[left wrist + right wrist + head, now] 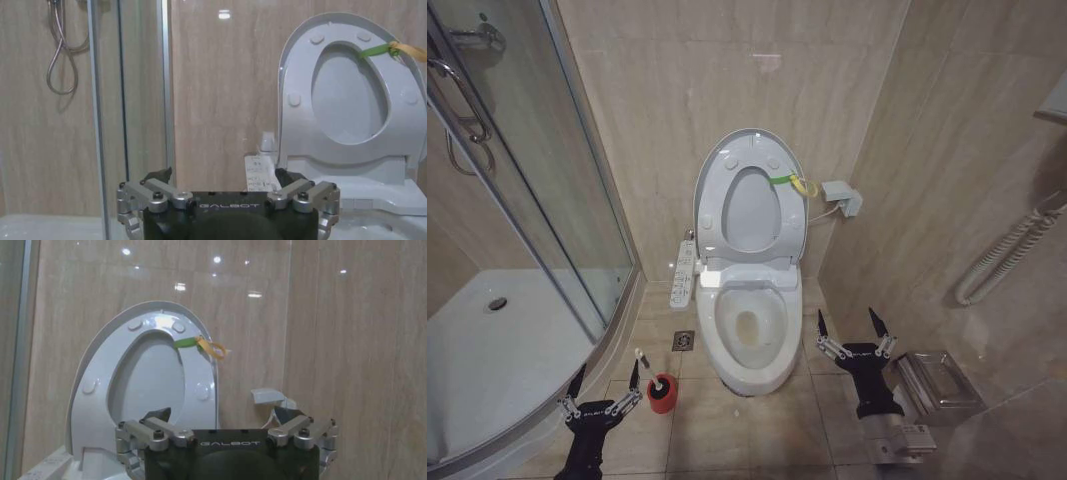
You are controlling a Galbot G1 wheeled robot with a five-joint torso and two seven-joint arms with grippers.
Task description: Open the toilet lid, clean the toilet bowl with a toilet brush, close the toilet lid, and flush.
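Bathroom; "GALBOT" on left end effector (227,182).

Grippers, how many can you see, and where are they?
2. The left gripper, open, hangs beside the red holder. The right gripper, open, hangs right of the toilet bowl.

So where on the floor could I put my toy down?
Bare tiles lie in front of the toilet bowl, between the left end effector and the right end effector. It is crowded by the red brush holder and the floor drain, and by the metal box on the right.
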